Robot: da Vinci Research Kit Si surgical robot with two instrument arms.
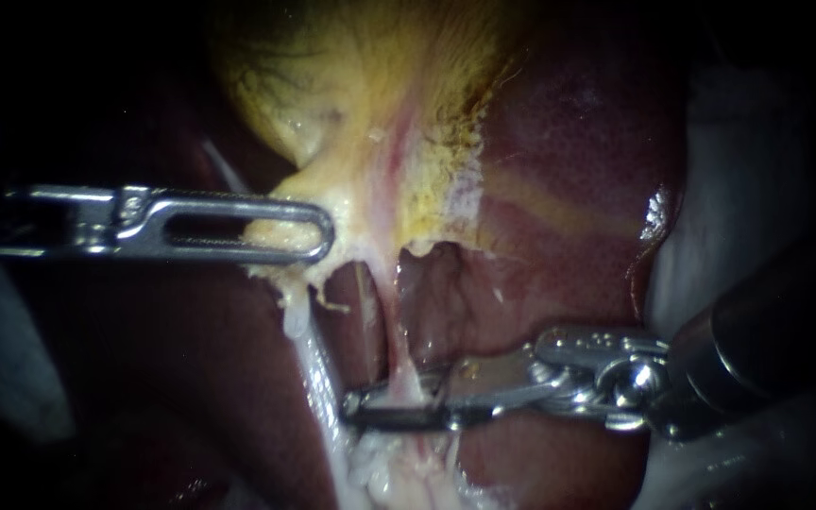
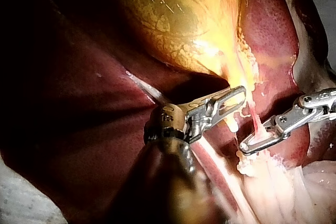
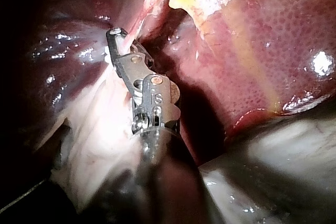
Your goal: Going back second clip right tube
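Right instrument [image 1: 399,406], jaws parted astride the right tube [image 1: 408,370], should back straight off it, while the left instrument [image 1: 318,229] clamps the gallbladder [image 1: 332,76] taut

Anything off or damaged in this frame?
Nothing stands out. Left instrument holds the gallbladder at its lower edge, and right instrument sits across the right tube. The liver looks intact, with no bleeding visible. No clip discernible.

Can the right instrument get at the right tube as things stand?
Probably yes. The right instrument has its tip at the right tube, with nothing between them. The left instrument holds the gallbladder well clear of that spot.
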